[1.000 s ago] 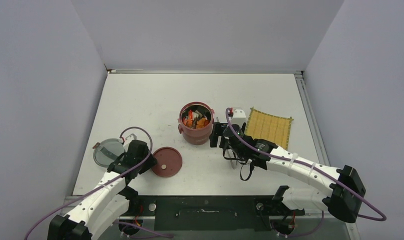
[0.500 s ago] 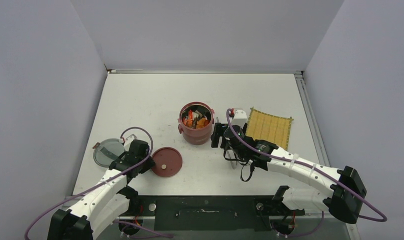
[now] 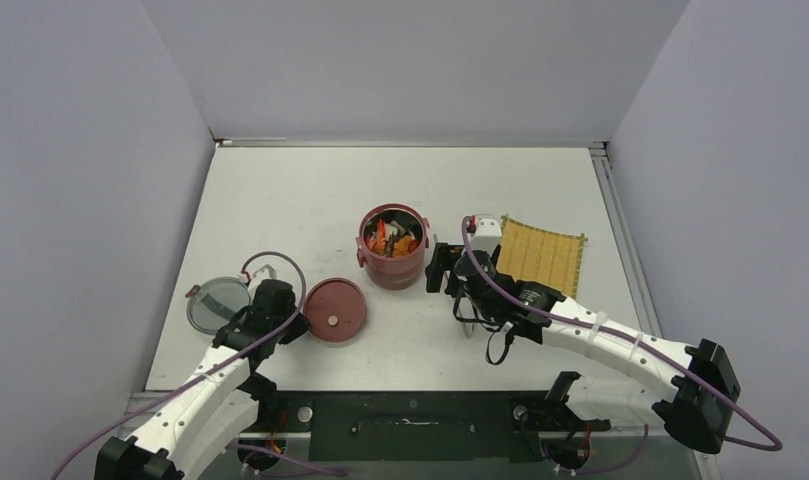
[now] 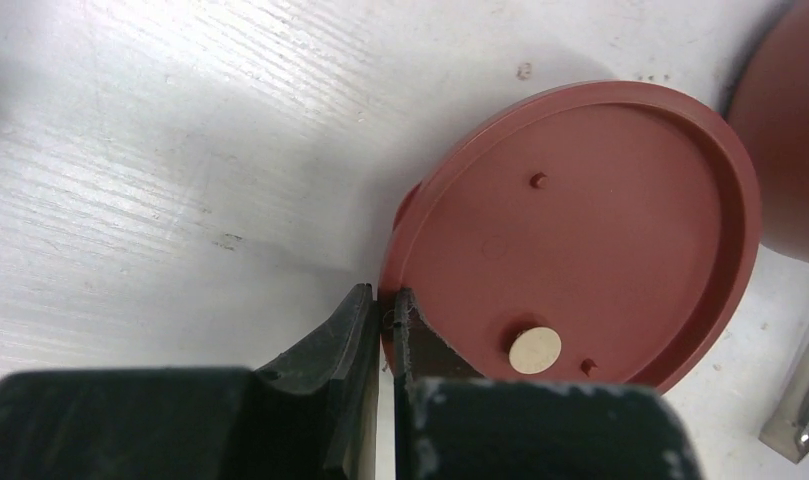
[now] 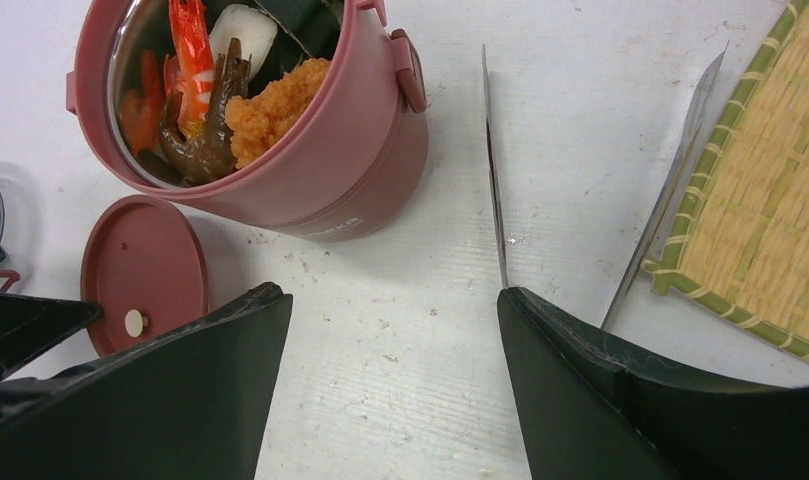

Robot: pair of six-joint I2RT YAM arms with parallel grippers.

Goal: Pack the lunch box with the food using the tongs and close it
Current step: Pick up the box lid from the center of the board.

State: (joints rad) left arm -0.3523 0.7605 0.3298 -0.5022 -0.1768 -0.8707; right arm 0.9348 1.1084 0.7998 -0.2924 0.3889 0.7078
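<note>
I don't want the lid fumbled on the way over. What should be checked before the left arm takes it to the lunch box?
1. Grip: left gripper is shut on the rim of the lid. The hold is thin, at the very edge. Ok.
2. Lunch box is open on top and upright. Ok.
3. Food sits below the rim: cannot tell, since some pieces reach close to it.
4. Tongs are out of the box, on the table between it and the mat. Ok.
5. Right gripper is open and beside the box, not over its mouth. Ok.
</note>
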